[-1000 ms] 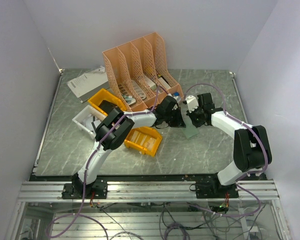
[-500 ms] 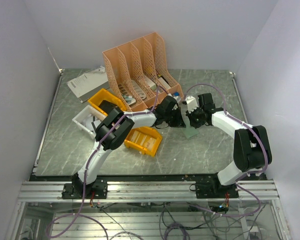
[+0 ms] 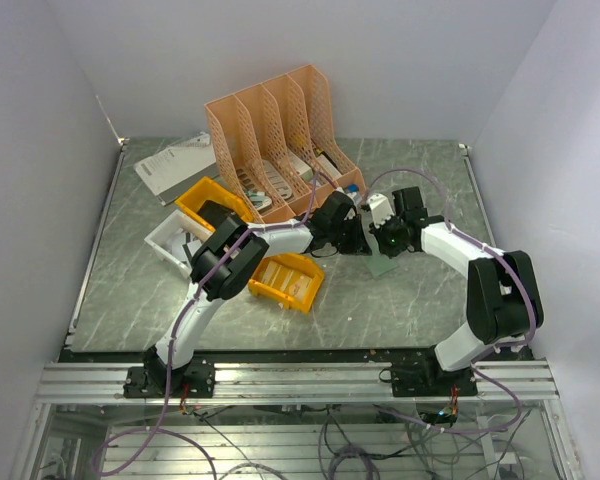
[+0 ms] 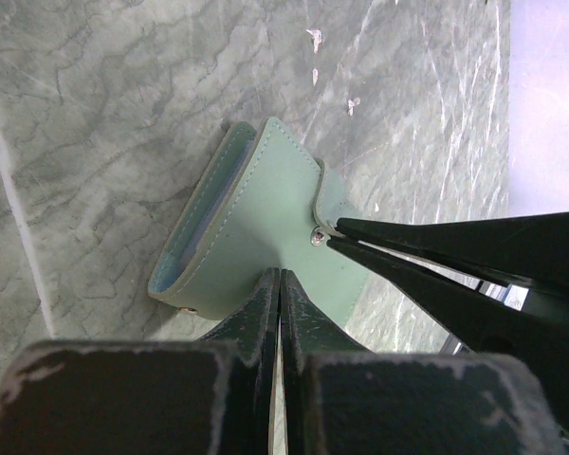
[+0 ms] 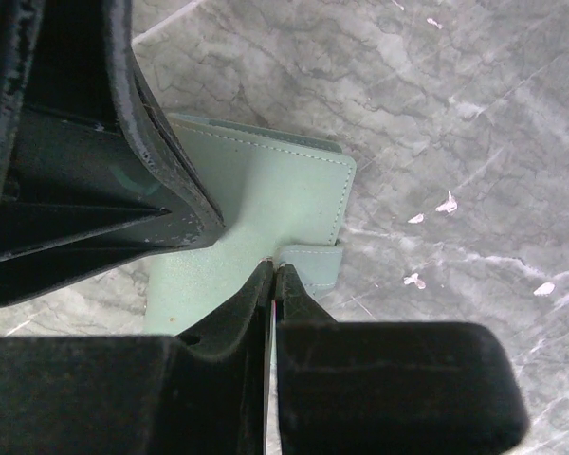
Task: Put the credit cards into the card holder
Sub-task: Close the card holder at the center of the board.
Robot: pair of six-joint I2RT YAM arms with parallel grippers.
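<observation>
The card holder (image 3: 382, 264) lies on the table right of centre, grey-green, with a light blue inside showing at its left edge in the left wrist view (image 4: 251, 223). My left gripper (image 4: 280, 275) is shut, its tips pressed on the holder's near face. My right gripper (image 5: 273, 269) is shut, its tips touching the holder at the small stud (image 4: 316, 237), beside the strap tab (image 5: 315, 267). In the top view the left gripper (image 3: 350, 240) and the right gripper (image 3: 385, 243) meet tip to tip over the holder. No credit cards are in view.
An orange file rack (image 3: 270, 140) stands at the back. Two yellow-orange bins (image 3: 208, 200) (image 3: 290, 282) and a white tray (image 3: 168, 238) lie left of the grippers. A paper sheet (image 3: 175, 163) lies at the back left. The right wall is close to the right arm.
The right gripper has shifted slightly, staying level. The left arm has barely moved. The holder stays in place.
</observation>
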